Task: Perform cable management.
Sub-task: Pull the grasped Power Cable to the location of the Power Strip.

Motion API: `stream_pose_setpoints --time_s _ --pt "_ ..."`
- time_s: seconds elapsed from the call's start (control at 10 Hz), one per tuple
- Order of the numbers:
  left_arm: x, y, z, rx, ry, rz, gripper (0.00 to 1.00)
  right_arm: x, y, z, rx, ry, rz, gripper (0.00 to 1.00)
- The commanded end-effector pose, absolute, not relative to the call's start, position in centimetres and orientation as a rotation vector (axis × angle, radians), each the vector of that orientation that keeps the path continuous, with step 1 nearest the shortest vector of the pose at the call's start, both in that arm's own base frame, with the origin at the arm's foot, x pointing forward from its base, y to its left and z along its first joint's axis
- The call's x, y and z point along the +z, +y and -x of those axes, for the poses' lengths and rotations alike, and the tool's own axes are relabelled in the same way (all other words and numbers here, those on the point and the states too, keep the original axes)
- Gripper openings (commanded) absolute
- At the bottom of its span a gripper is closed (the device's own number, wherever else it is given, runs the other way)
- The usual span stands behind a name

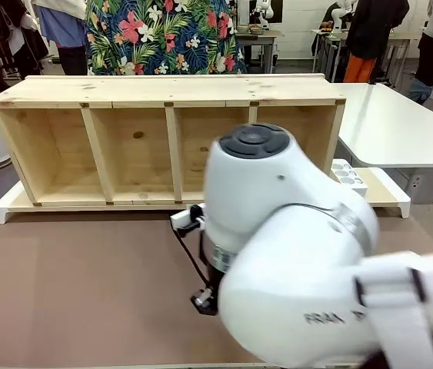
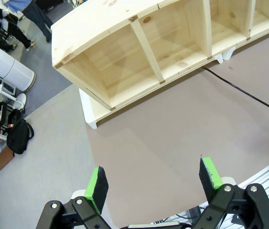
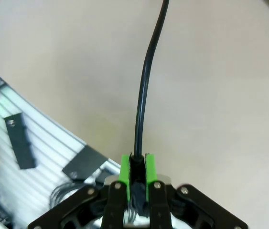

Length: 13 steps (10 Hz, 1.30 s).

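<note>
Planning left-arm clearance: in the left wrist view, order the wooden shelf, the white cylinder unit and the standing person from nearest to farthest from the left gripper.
1. The wooden shelf, on the table ahead of the left gripper.
2. The white cylinder unit, on the floor past the shelf's end.
3. The standing person, farthest, upper left.

Glossy white, rounded right robot arm (image 1: 293, 254) at lower right of front view: carries dark grey round cap (image 1: 252, 141), grey "FRAN" lettering, white strap. Black linkage left gripper (image 2: 153, 183) and right gripper (image 3: 137, 167) at bottom edges of wrist views: bright green pads (image 2: 96, 183), silver pivot screws. Person (image 1: 162, 34) at upper centre: wears tropical floral print.
</note>
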State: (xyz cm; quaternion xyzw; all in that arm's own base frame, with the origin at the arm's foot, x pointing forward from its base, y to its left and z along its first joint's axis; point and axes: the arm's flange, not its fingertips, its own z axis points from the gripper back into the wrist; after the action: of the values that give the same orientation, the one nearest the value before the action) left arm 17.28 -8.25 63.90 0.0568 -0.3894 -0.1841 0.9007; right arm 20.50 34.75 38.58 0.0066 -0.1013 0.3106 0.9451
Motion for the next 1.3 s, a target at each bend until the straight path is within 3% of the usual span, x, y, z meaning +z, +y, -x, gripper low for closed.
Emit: stream_pose_setpoints --time_s 0.0,1.2 --pt "64.0 -8.2 -17.4 -0.386 -0.815 -0.115 1.00 39.7 30.6 -17.8 0.611 -0.194 -0.044 0.15" --pt "64.0 -8.2 -17.4 -0.386 -0.815 -0.115 1.00 44.4 13.6 -17.7 0.213 -0.339 -0.044 0.15"
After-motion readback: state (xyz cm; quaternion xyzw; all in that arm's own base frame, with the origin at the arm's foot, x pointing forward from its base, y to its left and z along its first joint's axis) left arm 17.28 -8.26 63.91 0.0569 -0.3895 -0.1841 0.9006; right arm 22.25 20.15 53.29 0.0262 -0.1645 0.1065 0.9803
